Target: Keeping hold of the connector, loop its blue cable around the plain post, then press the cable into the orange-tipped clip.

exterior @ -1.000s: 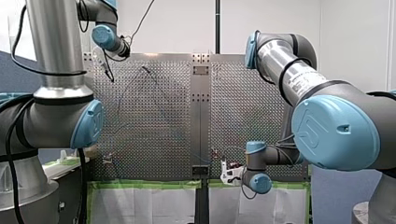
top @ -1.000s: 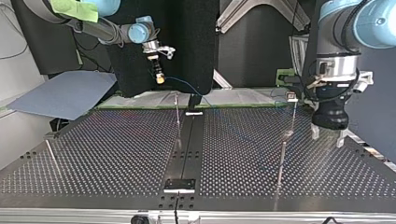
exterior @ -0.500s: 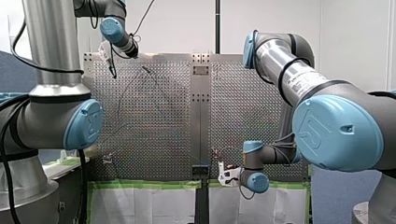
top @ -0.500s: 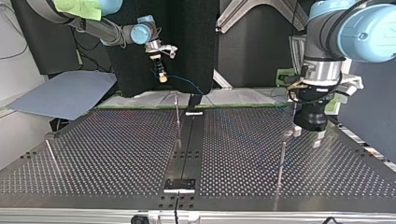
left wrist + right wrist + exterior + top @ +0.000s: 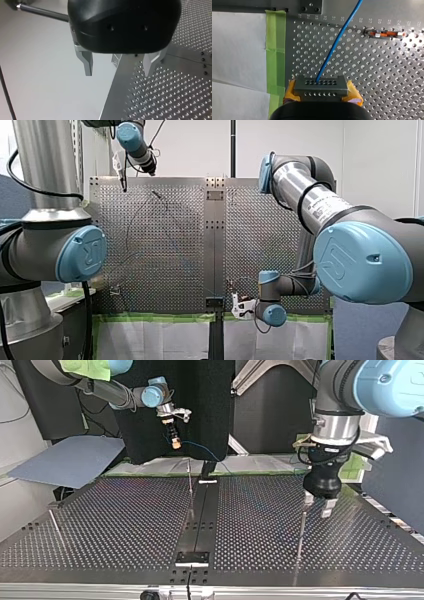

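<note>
My right gripper (image 5: 321,91) is shut on a grey connector (image 5: 320,86), with yellow pads (image 5: 353,94) on either side of it. The blue cable (image 5: 337,42) runs from the connector out over the perforated plate. An orange-tipped clip (image 5: 387,33) lies on the plate ahead of that gripper, beside the cable. In the top view my right gripper (image 5: 173,440) hangs above the table's far edge, the cable (image 5: 200,451) trailing down from it. My left gripper (image 5: 318,505) is open with nothing in it, its metal fingers (image 5: 86,63) right by the top of a plain post (image 5: 301,530).
A thin post (image 5: 189,482) stands near the centre rail (image 5: 202,510), and another thin rod (image 5: 55,527) at the top view's left. Green tape (image 5: 275,50) and white paper (image 5: 237,45) border the plate near my right gripper. My left gripper (image 5: 121,172) is over the plate's right half.
My left arm has swung toward the top view's left, bringing its open gripper up to the plain post. My right gripper has shifted slightly with the connector still in it.
</note>
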